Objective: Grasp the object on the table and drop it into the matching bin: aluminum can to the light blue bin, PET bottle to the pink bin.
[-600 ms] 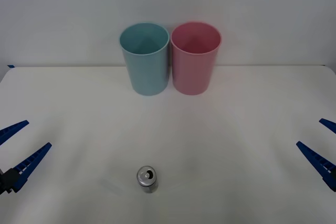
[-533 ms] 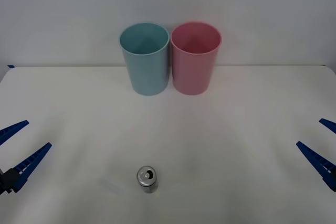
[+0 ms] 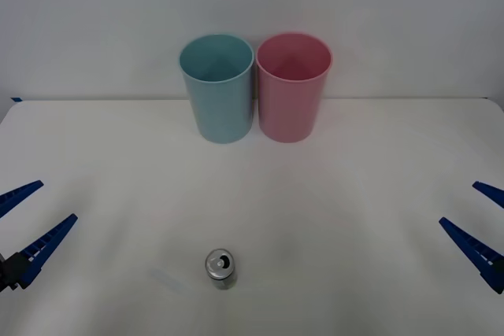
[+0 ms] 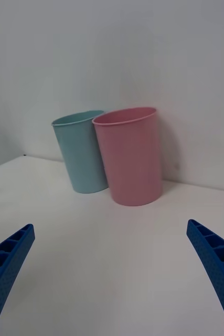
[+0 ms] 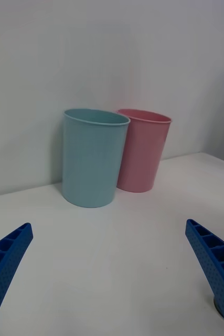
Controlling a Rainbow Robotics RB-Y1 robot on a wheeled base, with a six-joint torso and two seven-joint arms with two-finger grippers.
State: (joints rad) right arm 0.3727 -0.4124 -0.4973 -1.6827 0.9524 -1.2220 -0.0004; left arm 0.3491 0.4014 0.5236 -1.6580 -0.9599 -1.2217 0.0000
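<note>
Aluminum can [image 3: 221, 266] stands upright on your table [image 3: 354, 194], near centre. Your left gripper [image 3: 24, 222] and right gripper [image 3: 480, 226] hang released at the edges, well apart from it.

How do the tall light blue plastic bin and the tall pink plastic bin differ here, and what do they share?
Colour: the tall light blue plastic bin against the tall pink plastic bin. Side: seen from the front, the light blue bin stands on the robot's left and the pink bin on its right. Relative to the small silver-topped drink can, the light blue bin is almost straight behind it and the pink bin off to the right. Both stand upright, side by side, same tapered shape.
</note>
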